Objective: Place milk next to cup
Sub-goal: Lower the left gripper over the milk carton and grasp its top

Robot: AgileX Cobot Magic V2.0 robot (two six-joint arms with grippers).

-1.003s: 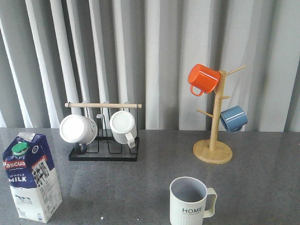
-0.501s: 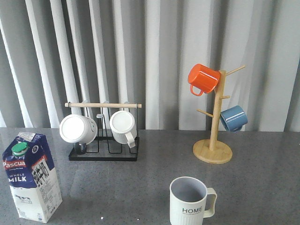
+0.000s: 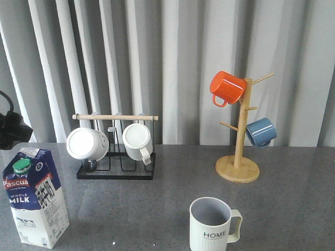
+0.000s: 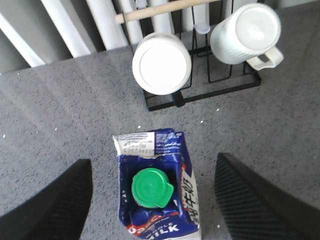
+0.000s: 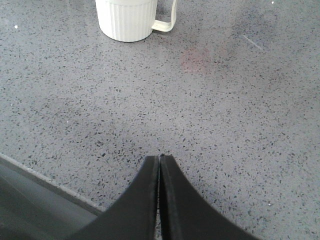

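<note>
The milk [image 3: 35, 196], a blue and white carton with a green cap, stands upright at the front left of the grey table. From above in the left wrist view the milk [image 4: 155, 190] lies between the two fingers of my left gripper [image 4: 152, 160], which is open wide and above it, not touching. Part of the left arm [image 3: 10, 130] shows over the carton in the front view. The cup [image 3: 212, 225], cream-white with "HOME" lettering, stands at the front centre-right. My right gripper [image 5: 160, 157] is shut and empty over bare table, with the cup [image 5: 127, 20] ahead of it.
A black wire rack [image 3: 115, 172] with a wooden rod holds two plain white mugs behind the milk. A wooden mug tree [image 3: 238, 167] at the back right carries an orange mug [image 3: 226, 88] and a blue mug [image 3: 260, 132]. The table's front edge [image 5: 45, 185] runs near the right gripper.
The left arm has come into the front view at the left edge, above the milk. The milk and the cup have not moved.
</note>
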